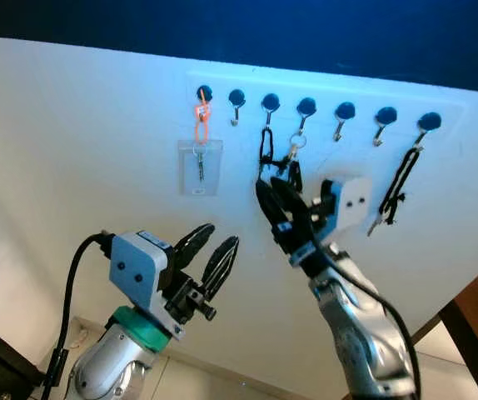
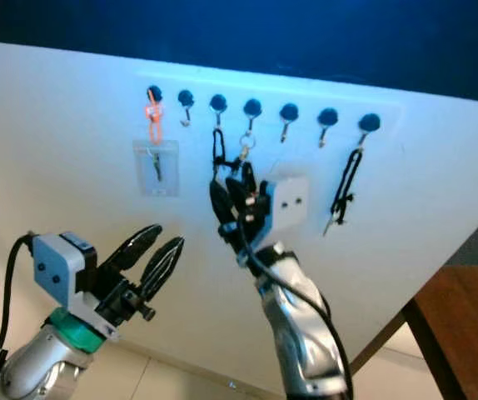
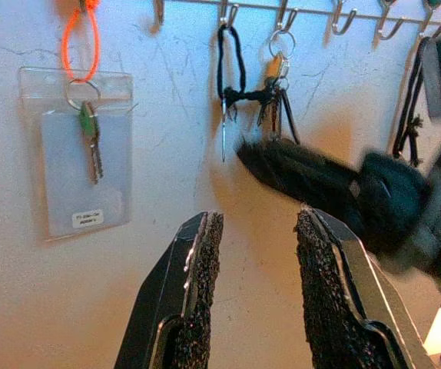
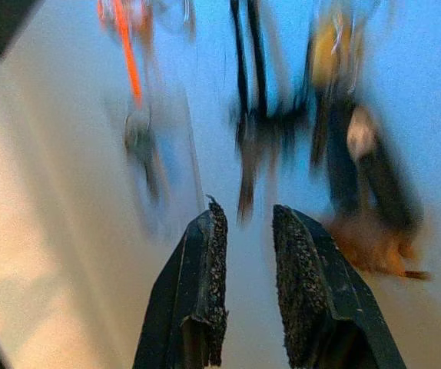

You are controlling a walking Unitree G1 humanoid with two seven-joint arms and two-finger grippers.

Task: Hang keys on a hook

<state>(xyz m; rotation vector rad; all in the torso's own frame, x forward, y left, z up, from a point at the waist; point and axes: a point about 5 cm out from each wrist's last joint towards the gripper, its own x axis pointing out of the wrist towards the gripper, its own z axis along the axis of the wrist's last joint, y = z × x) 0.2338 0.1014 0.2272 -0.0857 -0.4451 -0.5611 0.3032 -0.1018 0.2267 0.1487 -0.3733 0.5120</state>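
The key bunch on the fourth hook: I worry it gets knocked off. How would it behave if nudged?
The key bunch hangs by one ring from an open hook, so it would likely swing and jingle. Several loose parts probably splay. An upward nudge from the right gripper might unhook it.

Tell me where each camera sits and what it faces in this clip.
Left eye view: on the head, facing the wall's hook rail; left gripper and right gripper raised.
Right eye view: the head's other eye, same scene.
Left wrist view: along the open left fingers at the badge holder and key bunch.
Right wrist view: along its own fingers; blurred.
Shared: the orange loop shows in all four.
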